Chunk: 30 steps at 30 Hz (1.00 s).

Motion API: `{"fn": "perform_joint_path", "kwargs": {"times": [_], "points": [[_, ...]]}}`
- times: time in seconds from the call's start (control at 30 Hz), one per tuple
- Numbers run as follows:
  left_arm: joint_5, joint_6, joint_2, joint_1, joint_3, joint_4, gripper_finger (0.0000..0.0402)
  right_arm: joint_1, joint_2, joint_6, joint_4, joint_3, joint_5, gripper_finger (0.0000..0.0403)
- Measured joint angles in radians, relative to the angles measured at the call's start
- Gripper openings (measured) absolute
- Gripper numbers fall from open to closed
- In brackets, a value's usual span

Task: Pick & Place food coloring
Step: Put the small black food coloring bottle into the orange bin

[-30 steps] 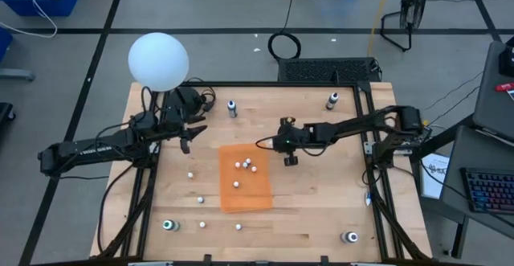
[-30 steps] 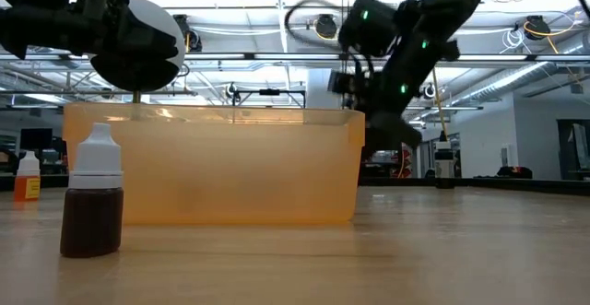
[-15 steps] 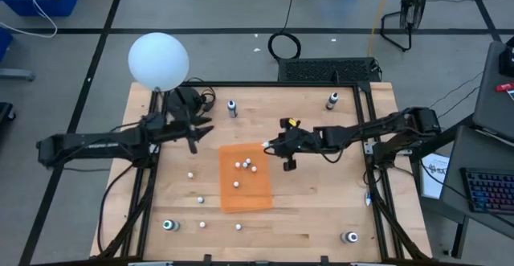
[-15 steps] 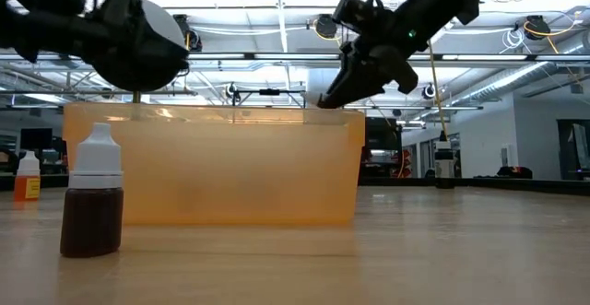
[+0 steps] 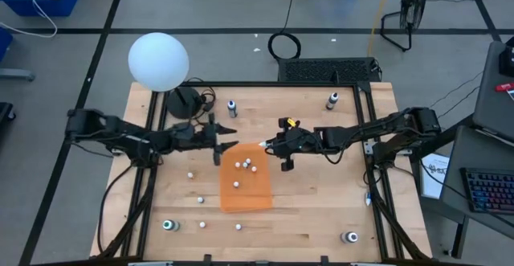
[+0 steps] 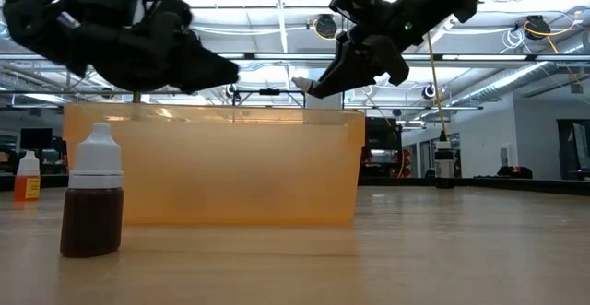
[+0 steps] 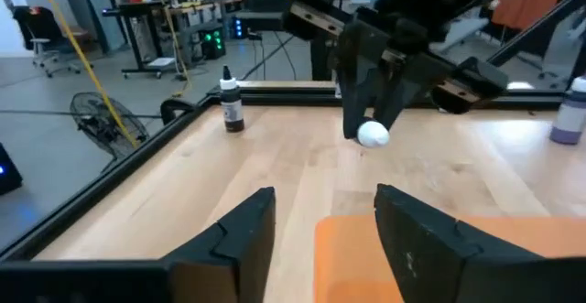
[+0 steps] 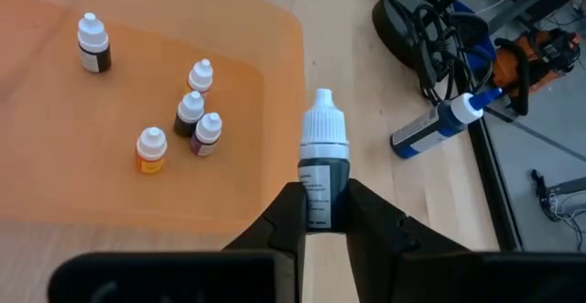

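My right gripper (image 8: 325, 213) is clenched on 1 small food coloring bottle (image 8: 322, 166), white cap pointing out ahead of my fingers, held up in the air right at the near corner of the orange bin (image 5: 245, 178). In the low view the bottle's cap pokes out just above the bin's rim, so I've got clearance. Inside the bin 5 bottles (image 8: 190, 113) already sit, 4 clustered and 1 apart. My left gripper (image 7: 325, 216) hangs at the bin's other side, fingers parted with nothing between them, facing the right one across the corner.

To do this well, I reckon I should carry the bottle further over the bin's floor, clear of the cluster, before letting go. Dropping at the rim risks it tipping out onto the table (image 5: 321, 194). Lower first, then release. Several bottles remain scattered on the wood.
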Motion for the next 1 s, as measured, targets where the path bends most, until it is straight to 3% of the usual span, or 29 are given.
{"fn": "perform_joint_path", "kwargs": {"times": [0.27, 0.57, 1.0], "points": [[0.003, 0.134, 0.222, -0.04, 0.207, -0.016, 0.0225, 0.0, 0.0, 0.0, 0.0, 0.0, 0.0, 0.0043], [0.014, 0.184, 0.356, -0.066, 0.322, -0.03, 0.0225, 0.0, 0.0, 0.001, -0.002, 0.0, 0.0, 0.0042], [0.003, 0.237, 0.394, -0.062, 0.355, -0.027, 0.0225, 0.0, 0.0, 0.002, -0.006, 0.0, -0.001, 0.0042]]}}
